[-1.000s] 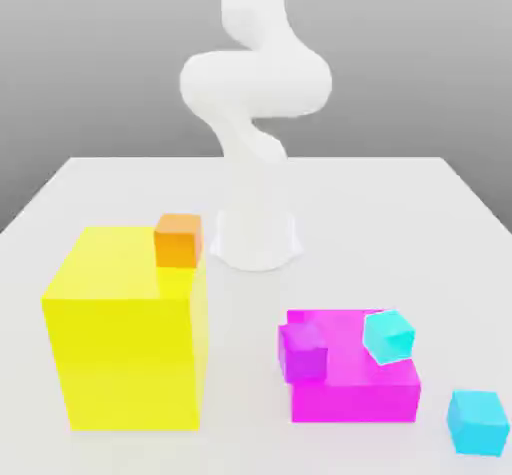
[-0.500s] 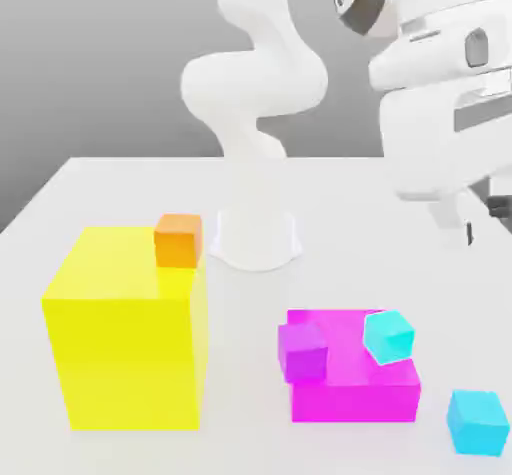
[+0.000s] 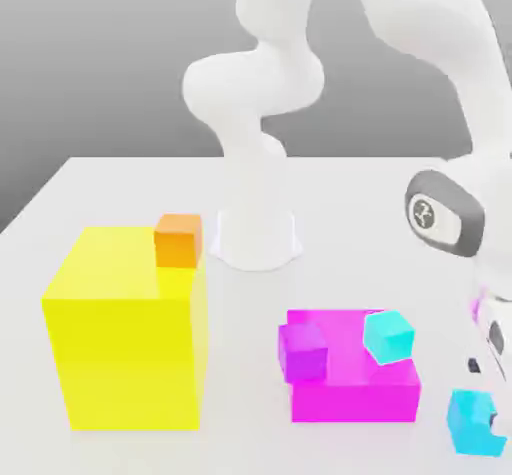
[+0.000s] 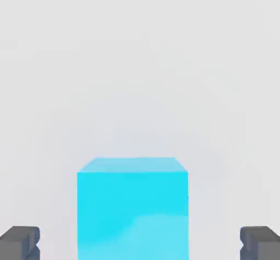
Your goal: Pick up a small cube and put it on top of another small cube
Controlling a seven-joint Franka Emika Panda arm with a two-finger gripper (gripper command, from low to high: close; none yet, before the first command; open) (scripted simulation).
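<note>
We see our end effector (image 4: 140,245) spread wide around the sky-blue cube (image 4: 133,207), its fingertips (image 4: 19,242) clear of both side faces. That cube rests on the worktop (image 3: 120,188) near its front edge. Farther back, the turquoise cube (image 3: 388,336) sits on the magenta block (image 3: 350,388).

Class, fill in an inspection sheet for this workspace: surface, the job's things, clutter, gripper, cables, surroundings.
Surface: white table.
Job's things: sky-blue cube on the table near the exterior view's right edge; turquoise cube tilted on the magenta block.
Clutter: purple cube on the magenta block; orange cube on the yellow block.
Gripper: gripper open, fingers either side of the sky-blue cube, not touching.
Cables: nothing seen.
Surroundings: plain grey backdrop.
</note>
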